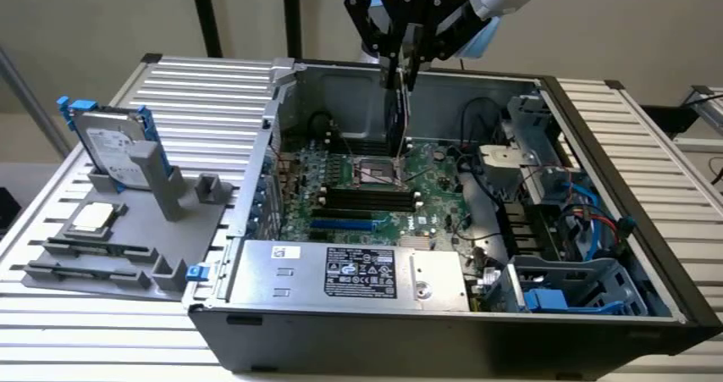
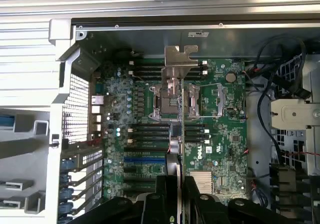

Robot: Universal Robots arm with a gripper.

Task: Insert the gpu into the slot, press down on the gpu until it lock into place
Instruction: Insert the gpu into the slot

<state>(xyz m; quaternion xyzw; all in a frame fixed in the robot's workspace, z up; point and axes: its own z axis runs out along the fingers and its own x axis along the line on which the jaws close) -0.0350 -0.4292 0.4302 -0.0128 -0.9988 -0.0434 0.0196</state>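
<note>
Gpu (image 1: 398,115) hangs on edge, clamped between the fingers of the end effector (image 1: 402,75), raised well above the blue slot (image 1: 342,225). It sits over the black memory slots (image 1: 367,200) lying between CPU socket and slot on the motherboard (image 1: 435,197).

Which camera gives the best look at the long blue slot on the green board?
The wrist view: it looks almost straight down on the blue slot, so it reads as a long strip lying flat on the green board. The exterior view shows the same slot at a slant, as a shorter blue strip just behind the silver box.
</note>
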